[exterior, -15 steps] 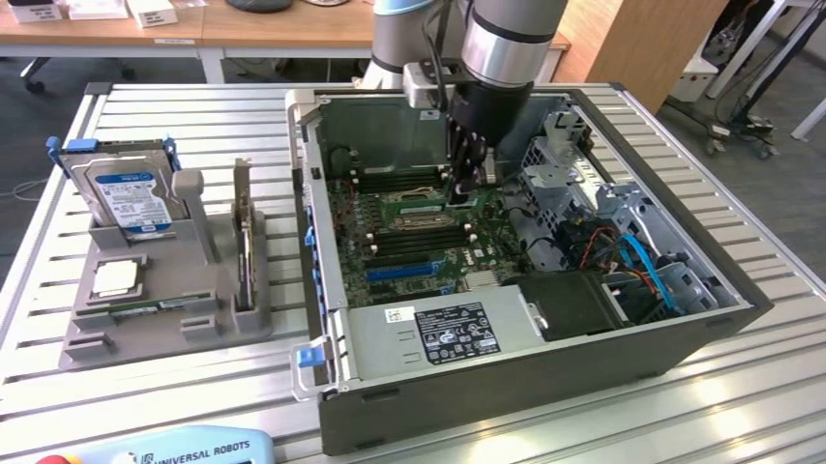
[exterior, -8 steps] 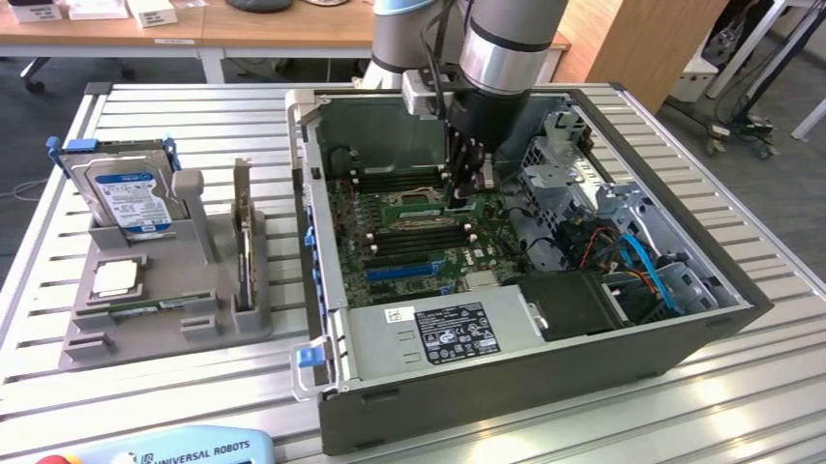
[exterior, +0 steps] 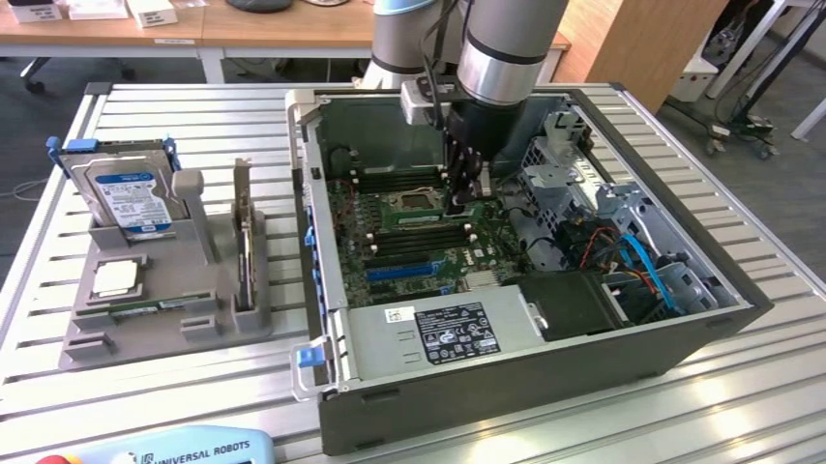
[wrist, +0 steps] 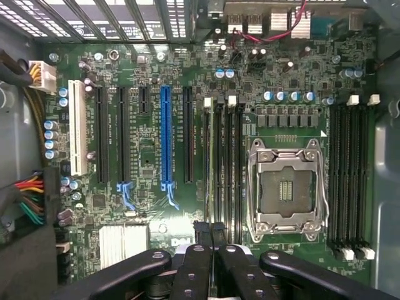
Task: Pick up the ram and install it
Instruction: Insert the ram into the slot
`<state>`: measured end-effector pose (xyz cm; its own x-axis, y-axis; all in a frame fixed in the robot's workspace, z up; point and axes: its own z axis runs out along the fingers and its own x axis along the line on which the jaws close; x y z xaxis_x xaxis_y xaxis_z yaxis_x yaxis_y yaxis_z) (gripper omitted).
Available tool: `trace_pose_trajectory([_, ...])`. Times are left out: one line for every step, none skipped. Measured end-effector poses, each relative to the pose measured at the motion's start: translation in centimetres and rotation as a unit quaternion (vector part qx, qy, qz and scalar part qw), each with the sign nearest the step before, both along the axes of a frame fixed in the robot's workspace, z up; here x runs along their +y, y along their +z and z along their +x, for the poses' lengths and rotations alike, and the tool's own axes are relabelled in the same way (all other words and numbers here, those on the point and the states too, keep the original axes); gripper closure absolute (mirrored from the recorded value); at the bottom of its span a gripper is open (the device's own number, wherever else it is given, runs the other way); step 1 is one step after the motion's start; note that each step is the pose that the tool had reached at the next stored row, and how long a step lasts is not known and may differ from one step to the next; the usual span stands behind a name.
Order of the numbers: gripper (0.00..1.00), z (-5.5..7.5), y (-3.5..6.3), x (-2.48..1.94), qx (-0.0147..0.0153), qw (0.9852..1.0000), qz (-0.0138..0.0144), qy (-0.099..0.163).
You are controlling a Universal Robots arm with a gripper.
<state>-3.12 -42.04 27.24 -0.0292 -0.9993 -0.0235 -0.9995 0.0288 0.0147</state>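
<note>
The ram (exterior: 158, 307), a narrow green stick with dark chips, is in my gripper; another such stick lies flat in the front of the grey holder (exterior: 91, 343) at the exterior view's left. My gripper (exterior: 463, 205) hangs inside the open computer case (exterior: 516, 387), just above the motherboard beside the CPU socket (exterior: 410, 203). In the wrist view the black fingertips (wrist: 203, 234) are nearly closed over the near end of the black memory slots (wrist: 224, 169). I see the ram edge-on between them.
A silver hard drive (exterior: 130, 198) and a dark expansion card (exterior: 242, 227) stand upright in the holder. Inside the case, a drive cage and blue and orange cables (exterior: 633, 256) crowd the exterior view's right. The power supply (exterior: 439, 333) sits at the front. The CPU socket (wrist: 286, 187) lies beside the slots.
</note>
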Motion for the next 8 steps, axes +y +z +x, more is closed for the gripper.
trace_pose_trajectory([0.89, 0.00, -0.14, 0.00, 0.0000, 1.0000, 0.0000, 0.000])
trace_pose_trajectory([0.89, 0.00, -0.28, 0.00, -0.0001, 1.0000, 0.0000, 0.000])
trace_pose_trajectory([0.89, 0.00, -0.41, 0.00, -0.0001, 1.0000, 0.0000, 0.000])
trace_pose_trajectory([0.89, 0.00, -0.48, 0.00, -0.0001, 1.0000, 0.0000, 0.000])
trace_pose_trajectory([0.89, 0.00, -0.48, 0.00, -0.0001, 1.0000, -0.0001, 0.000])
trace_pose_trajectory([0.89, 0.00, -0.48, 0.00, -0.0001, 1.0000, -0.0001, 0.000])
trace_pose_trajectory([0.89, 0.00, -0.48, 0.00, -0.0001, 1.0000, -0.0001, 0.000])
trace_pose_trajectory([0.89, 0.00, -0.48, 0.00, -0.0001, 1.0000, -0.0001, 0.000])
